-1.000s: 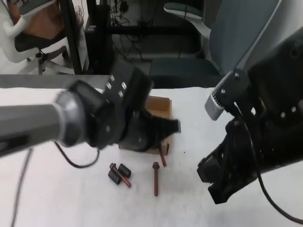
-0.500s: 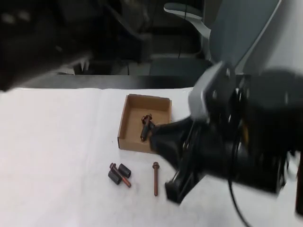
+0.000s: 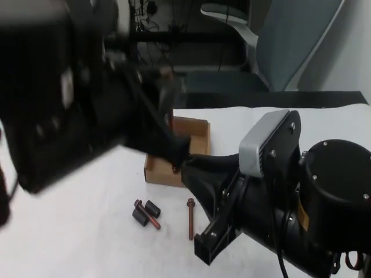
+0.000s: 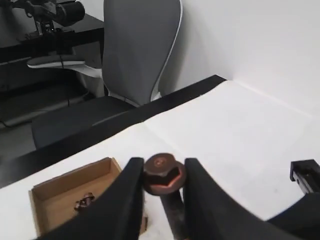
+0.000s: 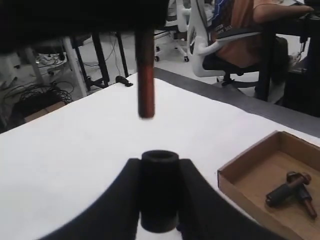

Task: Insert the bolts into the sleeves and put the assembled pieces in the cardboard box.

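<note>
My left gripper is shut on the hexagonal head of a copper bolt. In the right wrist view that bolt's shaft hangs upright just above a black sleeve, and my right gripper is shut on the sleeve with its bore facing up. Bolt tip and sleeve are a short gap apart. The cardboard box lies beside them and holds two assembled pieces.
On the white bench in front of the box lie a loose bolt, another bolt and two black sleeves. The left arm and right arm crowd the near bench. Office chairs stand beyond the far edge.
The left arm left the box, where two assembled pieces now lie, and has come back over it with a bolt. The right arm has swung in towards the box.
</note>
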